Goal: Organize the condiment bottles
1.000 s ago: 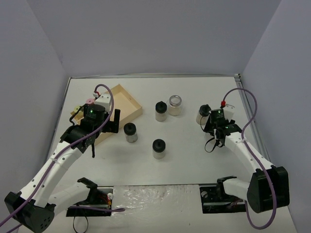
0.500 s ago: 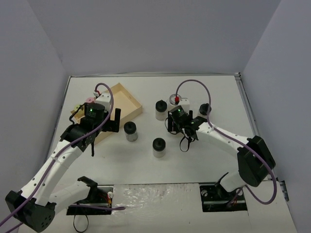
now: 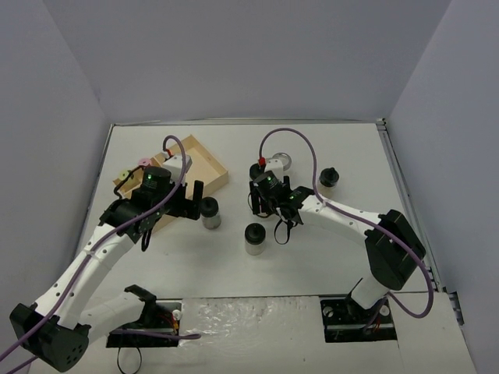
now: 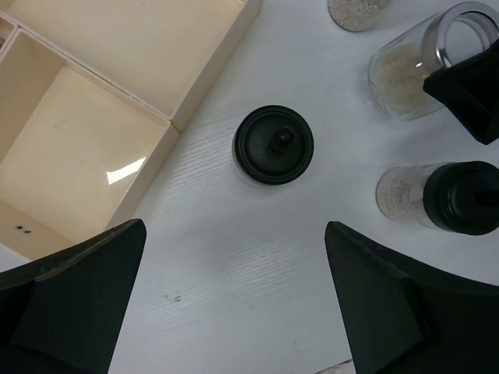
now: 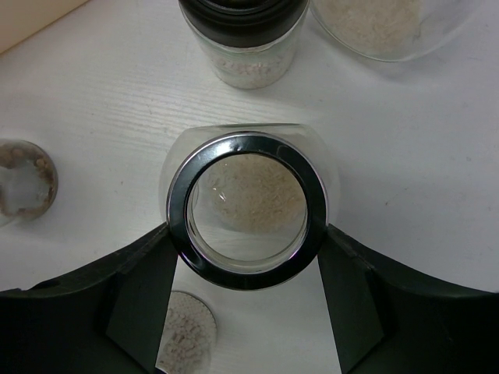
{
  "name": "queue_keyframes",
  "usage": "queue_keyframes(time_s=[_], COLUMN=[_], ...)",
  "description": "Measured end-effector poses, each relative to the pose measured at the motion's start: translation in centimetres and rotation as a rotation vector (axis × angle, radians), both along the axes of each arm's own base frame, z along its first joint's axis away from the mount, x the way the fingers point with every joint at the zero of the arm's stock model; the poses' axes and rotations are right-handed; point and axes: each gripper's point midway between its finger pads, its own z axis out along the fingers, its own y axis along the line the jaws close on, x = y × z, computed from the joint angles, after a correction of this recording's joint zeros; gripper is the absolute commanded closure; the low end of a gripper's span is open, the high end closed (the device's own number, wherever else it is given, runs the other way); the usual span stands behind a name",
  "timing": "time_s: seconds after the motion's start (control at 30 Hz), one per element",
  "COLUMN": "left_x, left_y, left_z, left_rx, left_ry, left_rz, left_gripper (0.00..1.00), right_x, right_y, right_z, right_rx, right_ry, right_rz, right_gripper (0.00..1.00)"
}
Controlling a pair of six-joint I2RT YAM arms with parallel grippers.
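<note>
- Right pincer (image 5: 245,231) first: narrowed onto a silver-rimmed jar (image 5: 248,204), fingers (image 5: 140,288) pressed against both sides of the lid rim.
- Held jar upright, long axis vertical, lid facing straight up, pale grains visible through the clear top. Sits to the right of the wooden tray (image 4: 207,66), well apart from it. Cannot tell whether resting on the table or lifted.
- Left pincer (image 4: 235,232) spread wide, gripping nothing, hanging off the tray's right corner.
- Just ahead of it: nearest black-capped jar (image 4: 274,145), upright, cap up, just beside the tray's right edge, untouched.
- Farther right of the tray, all upright: rear black-capped jar (image 5: 243,47), front black-capped jar (image 3: 255,234), 2nd silver-rimmed jar (image 3: 281,163). Farthest from the tray: far black-capped jar (image 3: 329,177).
- At the tray's left end: pink-capped jar (image 3: 143,162) and yellow-green-capped jar (image 3: 121,174), caps up. Cannot tell which compartment.
- Compared with 1 second ago: right arm swung from the far right toward the tray, leaving the far black-capped jar behind. Left pincer shifted slightly toward the nearest black-capped jar, itself unmoved.
</note>
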Motion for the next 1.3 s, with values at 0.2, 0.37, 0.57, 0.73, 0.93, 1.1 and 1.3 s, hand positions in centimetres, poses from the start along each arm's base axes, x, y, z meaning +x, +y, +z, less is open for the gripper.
queue_keyframes(time_s=[0.2,0.37,0.57,0.73,0.93,1.1,1.3], left_x=[0.4,0.9,1.9,3.3,4.4,5.2,5.4], left_y=[-2.3,-4.9,-9.5,-13.6,-18.0,-20.7,-22.9], left_z=[1.3,1.2,1.2,0.4,-2.5,-4.9,-7.6], left_rx=[-0.043,-0.054,-0.044,-0.012,0.029,0.060,0.116], left_ry=[0.008,0.044,0.066,0.085,0.145,0.188,0.218], left_rz=[-0.061,-0.117,-0.216,-0.318,-0.460,-0.573,-0.666], left_gripper=[0.03,0.03,0.03,0.03,0.03,0.03,0.03], right_x=[-0.7,-1.5,-3.6,-6.5,-9.7,-11.3,-11.5], right_y=[0.0,-0.8,-4.7,-9.8,-14.0,-15.8,-16.0], right_z=[1.2,5.9,13.3,14.9,14.6,15.1,14.0], right_rx=[0.018,0.080,0.190,0.246,0.294,0.355,0.336], right_ry=[0.003,-0.070,-0.219,-0.258,-0.276,-0.306,-0.280], right_rz=[0.033,0.041,-0.034,-0.160,-0.273,-0.319,-0.331], right_gripper=[0.01,0.00,0.00,0.00,0.00,0.00,0.00])
